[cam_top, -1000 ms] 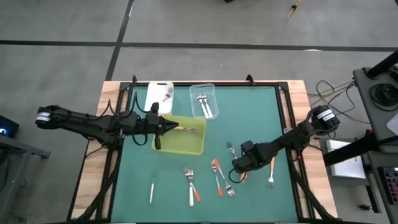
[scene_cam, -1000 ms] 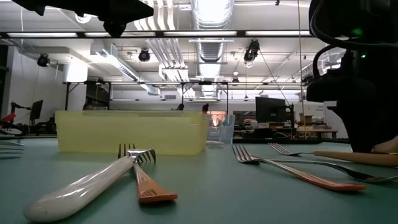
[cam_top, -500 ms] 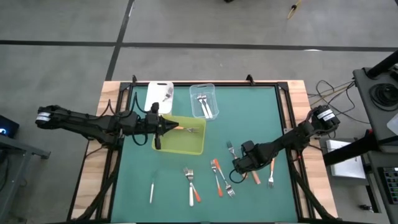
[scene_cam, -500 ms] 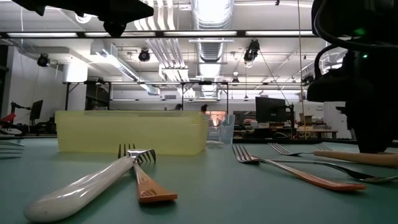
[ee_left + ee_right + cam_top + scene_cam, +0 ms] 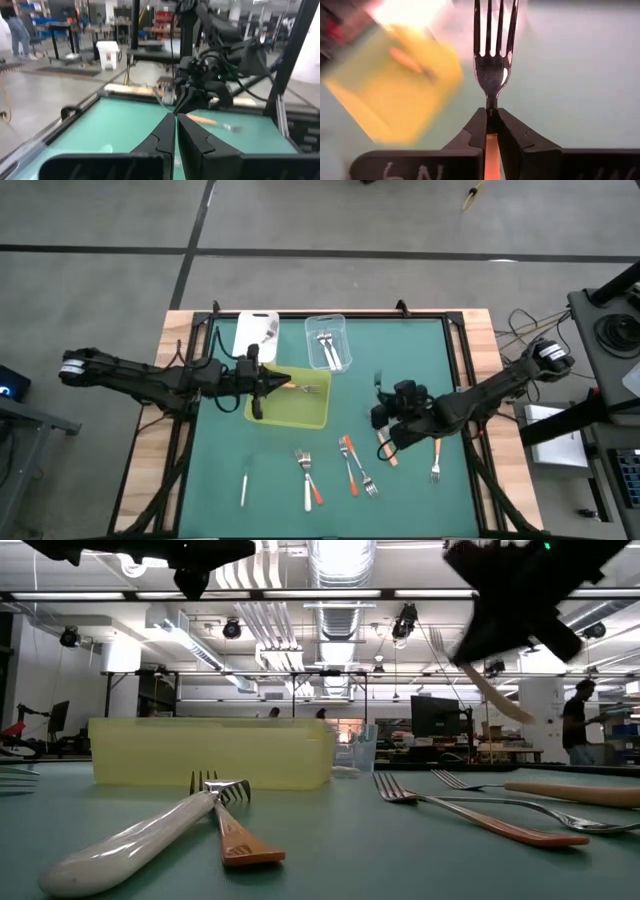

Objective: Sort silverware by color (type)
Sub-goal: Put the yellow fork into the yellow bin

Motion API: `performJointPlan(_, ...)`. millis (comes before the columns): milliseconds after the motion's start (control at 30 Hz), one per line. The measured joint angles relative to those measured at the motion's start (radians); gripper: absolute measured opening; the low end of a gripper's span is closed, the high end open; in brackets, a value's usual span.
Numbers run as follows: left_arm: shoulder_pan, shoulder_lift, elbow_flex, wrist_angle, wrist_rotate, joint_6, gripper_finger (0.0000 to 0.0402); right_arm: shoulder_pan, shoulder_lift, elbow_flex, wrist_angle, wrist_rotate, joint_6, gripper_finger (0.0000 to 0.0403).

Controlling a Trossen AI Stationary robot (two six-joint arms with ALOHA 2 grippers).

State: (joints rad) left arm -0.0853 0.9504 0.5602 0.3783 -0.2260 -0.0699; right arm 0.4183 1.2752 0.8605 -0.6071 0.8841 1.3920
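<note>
While the right gripper (image 5: 382,423) hangs over the middle right of the high view, its fingers (image 5: 479,131) are clamped on an orange-handled metal fork (image 5: 493,60), tines pointing forward, lifted clear of the green worktop (image 5: 420,360).

Step in hand, as I judge it: carrying one orange-handled piece to its bin. Next move likely calls for travel toward the upper left, to the shallow yellow-green plastic tray (image 5: 283,416), then release above it without snagging the wall.

Left gripper (image 5: 262,384): over the left edge of that tray, fingers pressed together, nothing visibly between them in the left wrist view.

Containers:
- Yellow-green tray, centre left: one orange-handled utensil (image 5: 301,388) lying inside near its upper edge.
- Clear rectangular plastic tub (image 5: 327,343), upper centre: two white-handled forks.
- White cutting board (image 5: 255,334), upper left of centre: at least one pale utensil, kind too small to tell.

Loose on the worktop, lower centre:
- white-handled fork (image 5: 307,480) crossing an orange-handled one;
- two orange-handled forks (image 5: 352,463) side by side;
- slim pale utensil (image 5: 243,489) at lower left;
- orange-handled fork (image 5: 436,462) at lower right.
</note>
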Motion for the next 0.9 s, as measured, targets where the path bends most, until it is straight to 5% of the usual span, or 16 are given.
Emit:
performJointPlan(167,0.000,0.090,0.000,0.126,0.000,0.008,0.0005,0.000,-0.011,0.001,0.317,0.260,-0.385,0.0015)
performJointPlan(300,0.000,0.169,0.000,0.220,0.000,0.009,0.0021,-0.001,0.024,0.001,0.604,0.343,-0.674,0.0015)
performJointPlan(667,-0.002,0.424,0.000,0.555,0.034,0.009,0.0117,-0.013,0.150,0.001,1.306,0.244,-1.268,0.0015)
performJointPlan(900,-0.003,0.569,0.030,0.732,0.034,-0.003,0.0184,-0.046,0.206,0.001,1.484,0.154,-1.386,0.0015)
